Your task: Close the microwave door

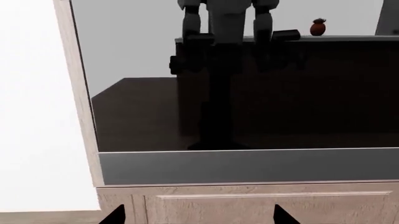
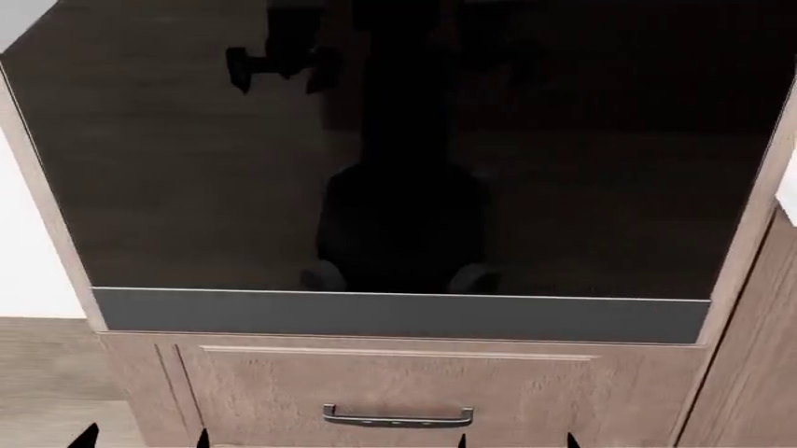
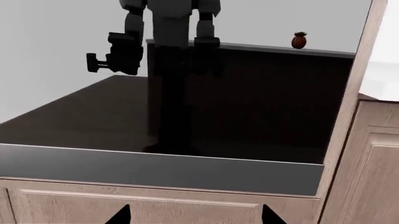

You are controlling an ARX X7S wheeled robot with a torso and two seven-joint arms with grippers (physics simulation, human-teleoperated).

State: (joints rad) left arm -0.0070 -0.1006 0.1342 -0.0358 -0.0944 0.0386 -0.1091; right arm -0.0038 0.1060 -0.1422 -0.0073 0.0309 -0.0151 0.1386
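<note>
The microwave door (image 2: 398, 159) is a wide glossy black panel that fills most of the head view. It mirrors the robot, and a matte grey strip (image 2: 398, 315) runs along its lower edge. It lies flat inside a light wood frame (image 2: 56, 224). The door also shows in the left wrist view (image 1: 249, 93) and in the right wrist view (image 3: 187, 107). My left gripper (image 2: 144, 441) (image 1: 198, 217) and right gripper (image 2: 517, 441) (image 3: 194, 217) are both open and hold nothing. Only their dark fingertips (image 1: 281, 215) show, low in front of the drawer and apart from the door.
Below the door is a wood drawer front (image 2: 398, 383) with a metal handle (image 2: 398, 416). A wood cabinet panel (image 2: 748, 373) stands to the right and a white wall (image 2: 25, 261) to the left. The glass mirrors a counter with a small red object (image 1: 318, 28).
</note>
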